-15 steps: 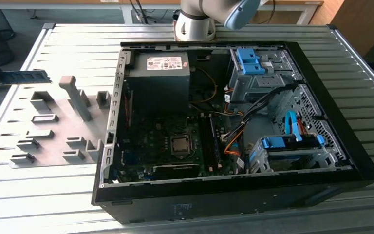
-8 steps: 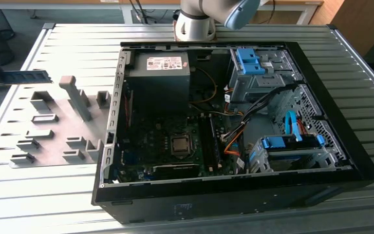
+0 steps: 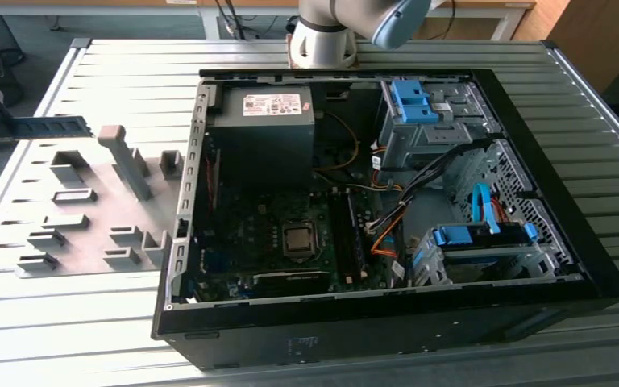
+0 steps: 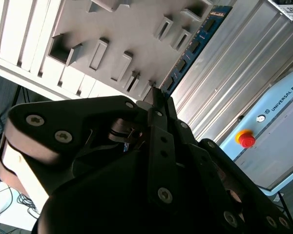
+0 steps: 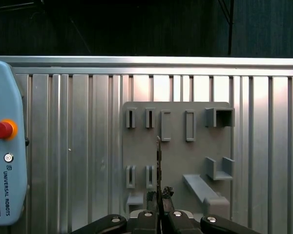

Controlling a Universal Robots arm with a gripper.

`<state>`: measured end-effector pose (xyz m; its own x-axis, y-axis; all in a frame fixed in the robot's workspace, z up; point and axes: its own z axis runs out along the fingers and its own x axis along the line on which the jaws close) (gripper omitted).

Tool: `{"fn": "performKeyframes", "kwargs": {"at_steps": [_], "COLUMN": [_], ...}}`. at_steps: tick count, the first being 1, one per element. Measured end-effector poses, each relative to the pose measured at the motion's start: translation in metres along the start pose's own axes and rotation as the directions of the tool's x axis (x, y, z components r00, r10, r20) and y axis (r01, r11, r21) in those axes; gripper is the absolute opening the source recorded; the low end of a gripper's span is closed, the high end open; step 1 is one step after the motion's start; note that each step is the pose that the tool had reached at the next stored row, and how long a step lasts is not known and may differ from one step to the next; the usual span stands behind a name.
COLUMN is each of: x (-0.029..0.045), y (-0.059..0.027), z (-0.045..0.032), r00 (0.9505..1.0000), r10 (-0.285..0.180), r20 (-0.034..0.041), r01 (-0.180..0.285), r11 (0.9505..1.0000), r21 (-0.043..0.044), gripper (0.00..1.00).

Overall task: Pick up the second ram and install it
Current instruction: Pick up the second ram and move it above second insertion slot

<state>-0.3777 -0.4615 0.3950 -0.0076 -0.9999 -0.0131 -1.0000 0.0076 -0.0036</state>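
I read bare worktop [image 3: 62, 330] at the exterior view's lower left. Holder blocks [image 3: 129, 161] stand upright at left. Inside the case [image 3: 396, 318], cables [image 3: 390, 218] crowd the slots [image 3: 344, 234] from the right.

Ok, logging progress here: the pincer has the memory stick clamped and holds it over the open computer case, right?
Not quite. The pincer has the memory stick clamped, but holds it by the grey holder plate, off to the exterior view's left of the computer case, not over it.

An open computer case [image 3: 396, 326] sits on a ribbed metal table [image 3: 73, 343], seemingly touching a grey holder plate [image 3: 86, 219].
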Motion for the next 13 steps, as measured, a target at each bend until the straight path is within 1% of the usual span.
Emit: {"fn": "performKeyframes", "kwargs": {"at_steps": [13], "x": [-0.0001], "y": [-0.0124], "z": [0.0000], "r00": [1.0000], "r10": [0.000], "r20": [0.0000], "r01": [0.000], "r11": [1.0000], "r21": [-0.0001], "gripper": [0.14]}}
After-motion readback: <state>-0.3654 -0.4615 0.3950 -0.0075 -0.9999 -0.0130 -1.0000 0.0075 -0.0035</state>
